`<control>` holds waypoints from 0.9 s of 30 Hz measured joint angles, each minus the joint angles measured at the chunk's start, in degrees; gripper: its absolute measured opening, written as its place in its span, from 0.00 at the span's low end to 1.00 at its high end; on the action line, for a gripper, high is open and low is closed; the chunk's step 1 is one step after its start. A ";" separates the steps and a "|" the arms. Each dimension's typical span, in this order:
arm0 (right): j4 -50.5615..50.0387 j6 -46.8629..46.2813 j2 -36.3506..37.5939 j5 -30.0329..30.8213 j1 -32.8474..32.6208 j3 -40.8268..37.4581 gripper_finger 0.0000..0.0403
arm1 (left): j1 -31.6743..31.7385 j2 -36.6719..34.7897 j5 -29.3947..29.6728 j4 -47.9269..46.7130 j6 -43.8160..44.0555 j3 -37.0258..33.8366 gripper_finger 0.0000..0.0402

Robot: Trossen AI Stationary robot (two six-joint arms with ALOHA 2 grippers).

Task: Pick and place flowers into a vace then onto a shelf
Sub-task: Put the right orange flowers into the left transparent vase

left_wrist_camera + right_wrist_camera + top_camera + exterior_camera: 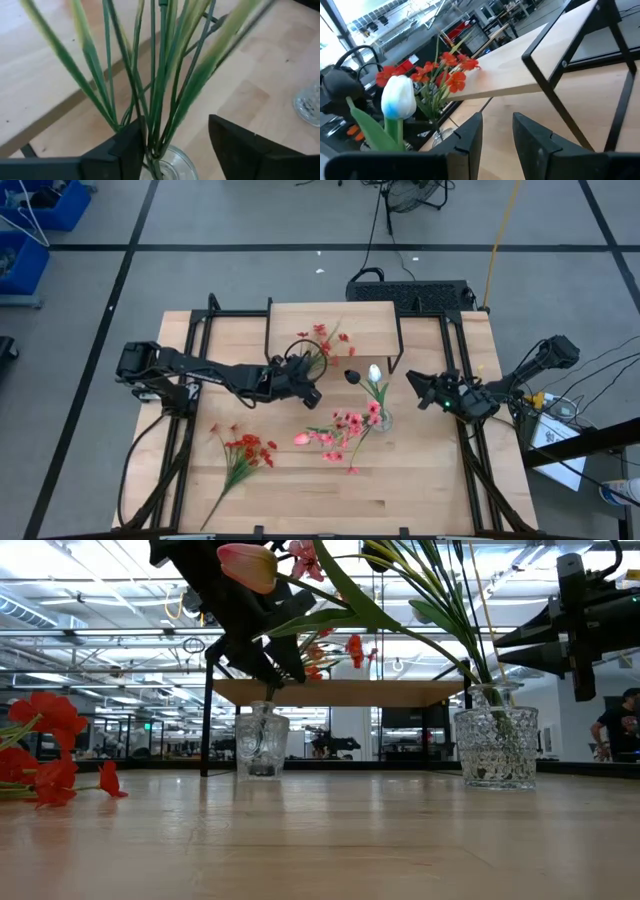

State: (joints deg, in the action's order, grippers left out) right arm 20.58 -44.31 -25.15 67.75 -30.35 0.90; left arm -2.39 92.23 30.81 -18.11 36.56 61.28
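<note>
The left wrist view alone shows the left end effector (175, 145) parted around green stems (160, 75); the glass vase (167, 162) is cut off. The right end effector (497, 132) hangs narrow, empty.

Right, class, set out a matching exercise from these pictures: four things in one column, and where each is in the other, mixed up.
Things
1. white tulip
2. loose red flowers
3. left tool
4. right tool

Places
A. lying flat on the table, front left
B. at the stems in the small vase by the shelf
C. standing in the larger glass vase
D. hanging in the air to the right of the larger vase

Pairs: 1-C, 2-A, 3-B, 4-D
</note>
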 joint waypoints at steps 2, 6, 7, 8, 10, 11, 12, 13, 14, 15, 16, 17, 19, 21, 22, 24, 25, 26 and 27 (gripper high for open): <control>0.06 0.00 0.00 0.98 0.00 0.01 0.25 | 0.02 -0.47 0.04 -0.13 0.01 0.00 0.57; -0.14 0.00 0.00 1.65 0.00 -0.02 0.25 | 0.02 -1.73 0.07 -1.35 0.00 -0.06 0.60; -0.34 0.00 0.01 1.63 0.00 -0.02 0.25 | 0.02 -2.10 0.16 -1.27 0.00 -0.05 0.61; -0.38 0.00 0.00 1.59 0.00 -0.02 0.25 | 0.02 -2.53 0.37 -1.05 0.01 0.09 0.61; -0.36 0.00 0.00 1.60 0.02 -0.02 0.25 | 0.07 -4.05 0.47 -2.69 -0.37 -0.02 0.62; -0.40 0.00 -0.01 1.66 0.02 -0.02 0.25 | 0.07 -4.39 0.48 -2.58 -0.85 -0.06 0.63; -0.68 0.00 -0.02 1.66 0.02 -0.02 0.25 | 0.11 -4.56 0.48 -1.51 -1.10 0.06 0.63; -0.77 0.00 -0.02 1.68 0.02 0.00 0.25 | 0.11 -5.05 0.48 -1.50 -1.17 0.13 0.64; -0.73 0.00 -0.16 1.70 0.02 -0.02 0.25 | 0.11 -5.79 0.44 -2.73 -1.16 0.05 0.64; -0.74 0.00 -0.35 1.75 0.02 -0.02 0.25 | 0.13 -6.16 0.41 -3.33 -1.12 -0.10 0.65; -0.87 0.00 -0.46 1.70 0.02 -0.02 0.25 | 0.13 -6.32 0.49 -2.31 -1.03 -0.01 0.65; -0.88 -0.01 -0.50 1.71 0.02 -0.02 0.25 | 0.13 -6.28 0.73 -1.80 -0.67 0.20 0.65; -0.64 -0.49 -0.95 1.97 0.02 -0.02 0.25 | 0.13 -6.14 0.62 -2.86 -0.12 -0.01 0.65; -0.87 -1.02 -1.11 2.66 0.02 -0.02 0.25 | 0.42 -6.06 -1.78 -2.13 0.72 -0.05 0.65; -0.81 -1.73 -1.34 2.95 0.02 -0.02 0.25 | 0.64 -6.09 -3.25 -2.44 1.89 0.03 0.65; -0.82 -2.89 -1.57 4.25 0.02 -0.02 0.25 | 1.00 -6.15 -5.18 -3.62 3.05 0.04 0.65; -0.86 -3.08 -1.57 4.36 0.03 -0.02 0.25 | 1.01 -6.07 -5.19 -3.85 3.00 0.02 0.65; -0.78 -3.07 -1.57 4.42 0.02 -0.02 0.25 | 1.00 -6.06 -4.98 -3.94 2.88 0.02 0.65; -0.73 -2.99 -1.55 4.43 0.02 -0.02 0.25 | 0.87 -6.06 -4.43 -3.86 2.88 0.02 0.65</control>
State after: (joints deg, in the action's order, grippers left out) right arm 19.85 -47.31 -26.70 72.18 -30.33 0.89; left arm -1.52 86.16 26.37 -21.97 39.44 61.30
